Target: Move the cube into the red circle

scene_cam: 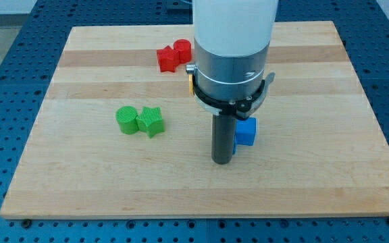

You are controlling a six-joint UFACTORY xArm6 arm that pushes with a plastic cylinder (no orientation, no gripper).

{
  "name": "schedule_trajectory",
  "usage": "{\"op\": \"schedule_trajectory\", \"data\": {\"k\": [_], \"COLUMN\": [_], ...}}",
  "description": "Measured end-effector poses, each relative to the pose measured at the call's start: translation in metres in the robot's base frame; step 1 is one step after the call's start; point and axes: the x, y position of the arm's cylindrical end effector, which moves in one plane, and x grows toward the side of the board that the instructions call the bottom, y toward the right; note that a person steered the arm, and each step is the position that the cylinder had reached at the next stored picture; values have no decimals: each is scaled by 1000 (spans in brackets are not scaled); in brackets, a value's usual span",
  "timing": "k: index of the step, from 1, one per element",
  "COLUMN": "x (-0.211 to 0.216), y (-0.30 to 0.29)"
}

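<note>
A blue cube (246, 131) sits on the wooden board (100, 182) right of centre, partly hidden by my arm. My tip (222, 160) rests on the board just left of and slightly below the cube, close to or touching its left side. A red cylinder (182, 49) stands near the view's top, touching a red star-shaped block (167, 59) on its left. A small yellow piece (190, 82) peeks out behind the arm's left edge; its shape is hidden.
A green cylinder-like block (126, 120) and a green star-shaped block (151, 121) touch each other left of centre. The board lies on a blue perforated table (5, 54). My arm's wide white and grey body (231, 47) hides the board's upper middle.
</note>
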Motion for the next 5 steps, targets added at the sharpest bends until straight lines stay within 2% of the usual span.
{"op": "schedule_trajectory", "data": {"k": [5], "x": [6], "y": [18]}}
